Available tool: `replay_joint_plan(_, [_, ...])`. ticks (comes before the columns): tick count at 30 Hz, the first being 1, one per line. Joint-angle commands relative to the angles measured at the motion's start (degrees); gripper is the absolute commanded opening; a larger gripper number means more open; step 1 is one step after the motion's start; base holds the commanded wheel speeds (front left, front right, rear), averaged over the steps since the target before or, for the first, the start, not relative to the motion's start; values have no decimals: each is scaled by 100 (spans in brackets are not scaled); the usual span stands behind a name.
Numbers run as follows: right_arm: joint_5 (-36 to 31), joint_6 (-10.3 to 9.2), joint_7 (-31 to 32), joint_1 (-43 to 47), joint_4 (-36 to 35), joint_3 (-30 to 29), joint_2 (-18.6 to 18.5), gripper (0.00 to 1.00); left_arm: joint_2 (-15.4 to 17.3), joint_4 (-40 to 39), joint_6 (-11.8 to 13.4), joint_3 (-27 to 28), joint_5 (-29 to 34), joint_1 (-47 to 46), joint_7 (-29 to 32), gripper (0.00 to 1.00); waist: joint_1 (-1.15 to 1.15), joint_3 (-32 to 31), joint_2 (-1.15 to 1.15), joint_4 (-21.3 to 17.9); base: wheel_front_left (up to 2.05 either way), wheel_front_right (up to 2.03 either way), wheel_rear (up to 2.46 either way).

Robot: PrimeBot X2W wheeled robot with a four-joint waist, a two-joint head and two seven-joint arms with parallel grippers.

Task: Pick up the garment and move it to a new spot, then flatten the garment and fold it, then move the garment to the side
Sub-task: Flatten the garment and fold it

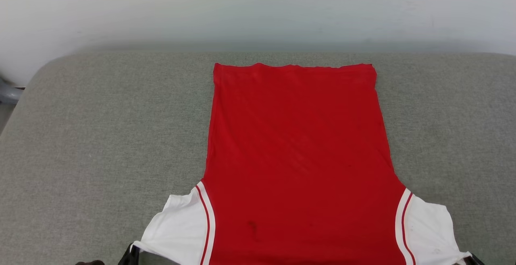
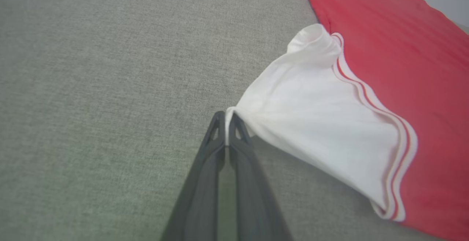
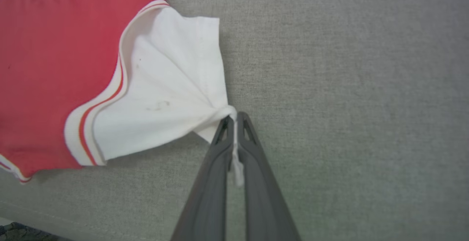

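A red jersey-style shirt (image 1: 298,156) with white short sleeves lies spread flat, plain red side up, in the middle of a grey woven-fabric counter (image 1: 100,136). Its straight hem is at the far end, toward a pale wall (image 1: 258,7), and its shoulders are at the near edge, where the head view cuts them off.

The robot's left gripper (image 2: 227,118), with two long dark fingers, has its jaws clenched on the outer corner of the left-hand sleeve (image 2: 315,112), the white cloth drawn to a point between the tips. The right gripper (image 3: 234,118) mirrors it, jaws clamped on the corner of the right-hand sleeve (image 3: 165,87), with a thin strip of white fabric trailing down between the fingers. A shadow falls on the counter under each pinched corner.

From the head camera, both grippers show as dark tips at the lower corners, the left gripper (image 1: 131,253) and the right gripper (image 1: 472,259), each at the outer end of a sleeve.

Red-and-white striped trim (image 2: 370,98) runs along the seam where each sleeve meets the red body. A faint dark mark (image 1: 252,228) shows on the red cloth near the left-hand sleeve.
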Motion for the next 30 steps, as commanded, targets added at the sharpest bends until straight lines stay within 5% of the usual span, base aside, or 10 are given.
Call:
replay_joint_plan(1, [-86,-12,16,-37,-44,-84,55,27,-22,-4,-31,8,55,-100,-14,0,0,15,0,10,0,0,0])
replay_joint_plan(3, [-188,-11,35,-109,-122,-153,112,42,-64,-25,-39,-26,112,-160,-14,0,0,29,0,26,0,0,0])
replay_joint_plan(4, [-239,-11,34,-143,-152,-200,138,86,-89,-36,-44,-31,131,-180,-14,0,0,31,0,34,0,0,0])
replay_joint_plan(5, [-281,-11,37,-176,-202,-244,150,100,-117,-46,-40,-38,159,-192,-14,0,0,33,0,42,0,0,0])
replay_joint_plan(15, [-505,-11,190,-964,-1227,-1069,-186,100,-351,-364,-99,-50,401,-342,-14,0,0,219,0,222,0,0,0])
replay_joint_plan(21, [-426,-11,713,-2222,-1601,-1353,-636,100,-492,-714,-133,-74,635,-572,-14,0,0,574,0,504,0,0,0])
replay_joint_plan(30, [-155,-11,2338,-4491,-1079,-740,-1503,100,-819,-1097,-258,-89,965,-973,-14,0,0,1371,0,1016,0,0,0])
